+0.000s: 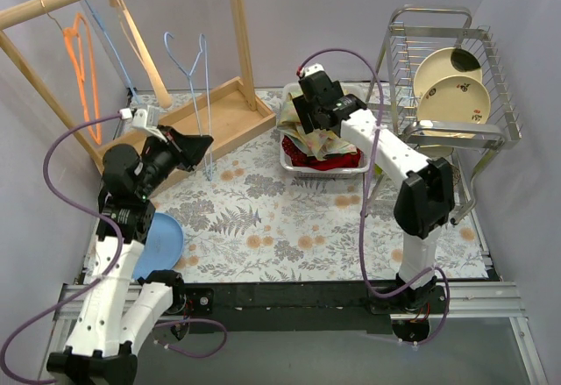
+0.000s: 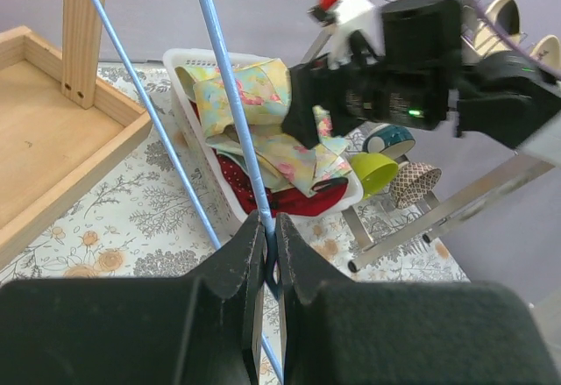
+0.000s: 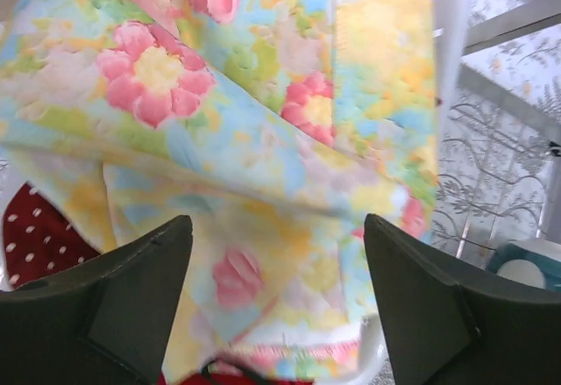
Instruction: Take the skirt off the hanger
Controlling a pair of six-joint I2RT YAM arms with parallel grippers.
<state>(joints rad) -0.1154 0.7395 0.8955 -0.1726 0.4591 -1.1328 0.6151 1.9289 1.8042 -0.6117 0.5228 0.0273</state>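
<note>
The floral skirt (image 1: pixel 326 145) lies crumpled in a white basket (image 1: pixel 326 172), off the hanger; it also shows in the left wrist view (image 2: pixel 254 109) and fills the right wrist view (image 3: pixel 263 131). My left gripper (image 1: pixel 203 143) is shut on the wire of a bare blue hanger (image 1: pixel 198 74), held upright over the table; the wire (image 2: pixel 230 104) runs up from between the jaws of that gripper (image 2: pixel 270 231). My right gripper (image 1: pixel 304 132) hovers open just above the skirt, its gripper (image 3: pixel 276 288) empty, fingers (image 3: pixel 131 297) wide apart.
A red dotted cloth (image 3: pixel 35 236) lies under the skirt. A wooden clothes rack carries an orange hanger (image 1: pixel 79 52) and a wooden one. A wooden tray (image 1: pixel 223 113), a blue plate (image 1: pixel 165 238) and a dish rack (image 1: pixel 456 87) with plates stand around.
</note>
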